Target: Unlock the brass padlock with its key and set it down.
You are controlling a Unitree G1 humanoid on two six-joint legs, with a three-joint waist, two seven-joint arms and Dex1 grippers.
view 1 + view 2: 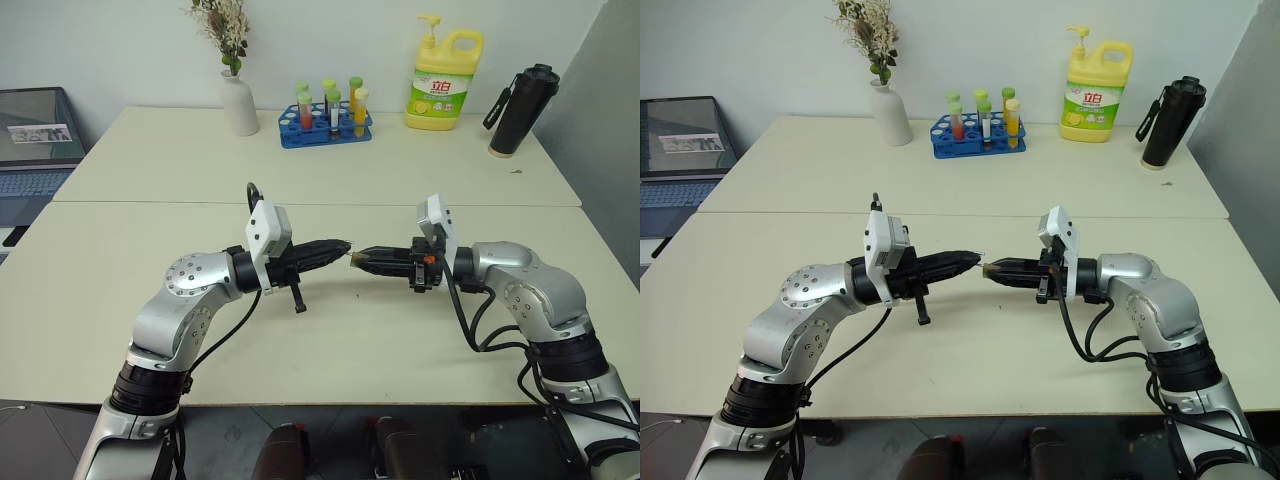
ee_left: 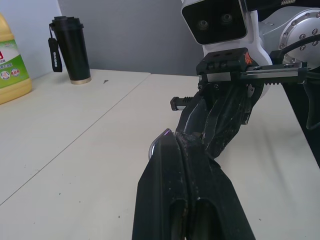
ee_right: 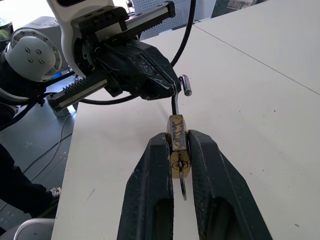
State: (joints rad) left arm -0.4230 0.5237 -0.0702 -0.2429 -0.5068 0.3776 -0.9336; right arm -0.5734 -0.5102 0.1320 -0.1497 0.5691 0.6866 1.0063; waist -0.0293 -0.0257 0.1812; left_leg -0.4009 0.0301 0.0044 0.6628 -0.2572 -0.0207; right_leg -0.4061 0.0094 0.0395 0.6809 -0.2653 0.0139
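The brass padlock [image 3: 177, 145] is a tiny golden body clamped between my right gripper's [image 3: 178, 137] two black fingers. Its keyhole end faces the right wrist camera, and a thin key [image 3: 182, 191] sticks out of it. The silvery shackle [image 3: 175, 105] rises from the body with its free end [image 3: 186, 86] swung clear. My left gripper [image 3: 172, 90] is shut on the shackle's top. In the eye views the two grippers [image 1: 347, 246] [image 1: 358, 257] meet tip to tip above the table's middle. The shackle loop [image 2: 156, 141] shows beside the left fingertips.
At the table's far edge stand a white vase with dried flowers [image 1: 239, 100], a blue rack of test tubes [image 1: 325, 125], a yellow detergent bottle [image 1: 444, 80] and a black flask [image 1: 520, 110]. A laptop [image 1: 35, 140] sits at the far left.
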